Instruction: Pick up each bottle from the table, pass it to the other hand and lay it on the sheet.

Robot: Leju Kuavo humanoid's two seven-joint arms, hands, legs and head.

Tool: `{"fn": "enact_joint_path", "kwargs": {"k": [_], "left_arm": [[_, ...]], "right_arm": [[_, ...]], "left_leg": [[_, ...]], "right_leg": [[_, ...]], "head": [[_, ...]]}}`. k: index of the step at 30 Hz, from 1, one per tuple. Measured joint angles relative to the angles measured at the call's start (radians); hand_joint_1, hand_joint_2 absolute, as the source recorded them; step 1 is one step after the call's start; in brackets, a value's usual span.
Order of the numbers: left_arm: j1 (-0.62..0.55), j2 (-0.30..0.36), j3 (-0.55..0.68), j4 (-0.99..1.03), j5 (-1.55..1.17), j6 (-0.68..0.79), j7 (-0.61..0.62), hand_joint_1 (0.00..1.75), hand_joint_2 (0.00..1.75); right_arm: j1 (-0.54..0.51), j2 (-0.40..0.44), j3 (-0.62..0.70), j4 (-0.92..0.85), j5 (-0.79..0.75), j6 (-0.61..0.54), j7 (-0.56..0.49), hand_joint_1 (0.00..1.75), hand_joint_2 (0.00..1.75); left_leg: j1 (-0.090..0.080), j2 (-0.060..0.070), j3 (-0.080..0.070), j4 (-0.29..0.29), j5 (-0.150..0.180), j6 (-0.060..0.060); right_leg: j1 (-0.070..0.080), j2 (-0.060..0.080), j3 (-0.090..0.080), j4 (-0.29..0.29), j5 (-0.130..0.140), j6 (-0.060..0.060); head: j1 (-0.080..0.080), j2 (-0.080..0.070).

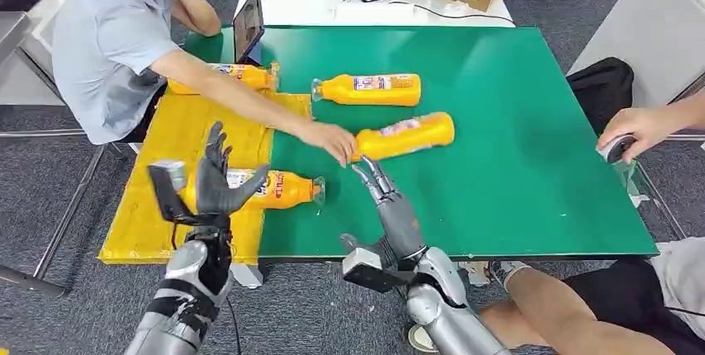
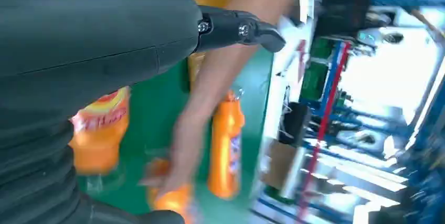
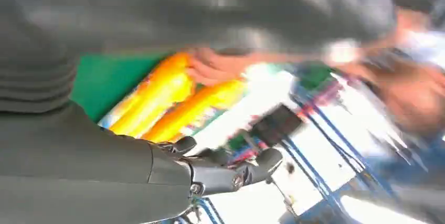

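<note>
Several orange bottles lie on the green table (image 1: 515, 147). One bottle (image 1: 224, 76) rests on the yellow sheet (image 1: 170, 164) at its far end. A second bottle (image 1: 370, 89) lies on the green surface. A seated person's hand (image 1: 332, 140) holds the neck end of a third bottle (image 1: 407, 136). The fourth bottle (image 1: 278, 190) lies across the sheet's right edge. My left hand (image 1: 218, 176) is raised just in front of it with fingers spread and nothing in it; the left wrist view shows that bottle (image 2: 99, 135) beyond the hand (image 2: 105, 40). My right hand (image 1: 384, 193) is empty, its fingers (image 3: 231, 174) stretched toward the person's bottle.
The person at the left reaches an arm (image 1: 233, 93) across the sheet. Another person's hand (image 1: 640, 126) rests at the table's right edge, with a leg (image 1: 565, 305) beside my right arm. A dark tablet (image 1: 248, 22) stands at the far left corner; a black bag (image 1: 603, 89) sits on the floor.
</note>
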Motion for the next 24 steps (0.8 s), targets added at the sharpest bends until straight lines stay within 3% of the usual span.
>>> {"fn": "enact_joint_path", "kwargs": {"k": [2, 6, 10, 17, 24], "left_arm": [[0.087, -0.002, 0.005, -0.095, 0.04, 0.063, 0.01, 0.0, 1.75], [0.275, -0.001, 0.008, -0.264, -0.027, 0.146, -0.026, 0.0, 1.75], [0.379, -0.001, -0.004, -0.402, -0.188, 0.257, -0.054, 0.0, 1.75], [0.382, 0.003, -0.001, -0.424, -0.273, 0.333, -0.011, 0.0, 1.75], [0.369, 0.006, 0.01, -0.409, -0.269, 0.335, -0.012, 0.0, 1.75]], "right_arm": [[-0.01, -0.051, -0.013, 0.041, 0.045, 0.084, 0.083, 0.0, 1.75], [-0.037, -0.137, -0.061, 0.122, 0.087, 0.136, 0.099, 0.0, 1.75], [-0.117, -0.175, -0.074, 0.205, 0.155, 0.183, 0.133, 0.0, 1.75], [-0.275, -0.151, -0.07, 0.391, 0.194, 0.232, 0.156, 0.0, 1.75], [-0.335, -0.121, -0.065, 0.494, 0.2, 0.233, 0.161, 0.0, 1.75]], "left_leg": [[0.0, -0.001, -0.001, 0.0, 0.0, 0.0], [-0.001, -0.002, -0.004, 0.0, -0.001, 0.002], [-0.003, -0.001, -0.003, 0.0, -0.002, 0.003], [-0.002, -0.002, -0.003, 0.0, 0.003, 0.005], [-0.002, -0.002, -0.003, 0.0, 0.003, 0.005]], "right_leg": [[0.0, 0.0, 0.0, 0.0, 0.0, 0.0], [-0.001, -0.001, -0.002, -0.001, -0.001, 0.001], [-0.002, -0.001, -0.002, -0.001, -0.001, 0.001], [-0.002, -0.002, -0.001, -0.001, 0.001, 0.001], [-0.002, -0.003, -0.001, -0.001, 0.001, 0.002]], "head": [[0.0, 0.0], [0.001, 0.0], [0.0, 0.0], [0.0, 0.0], [0.0, 0.0]]}}
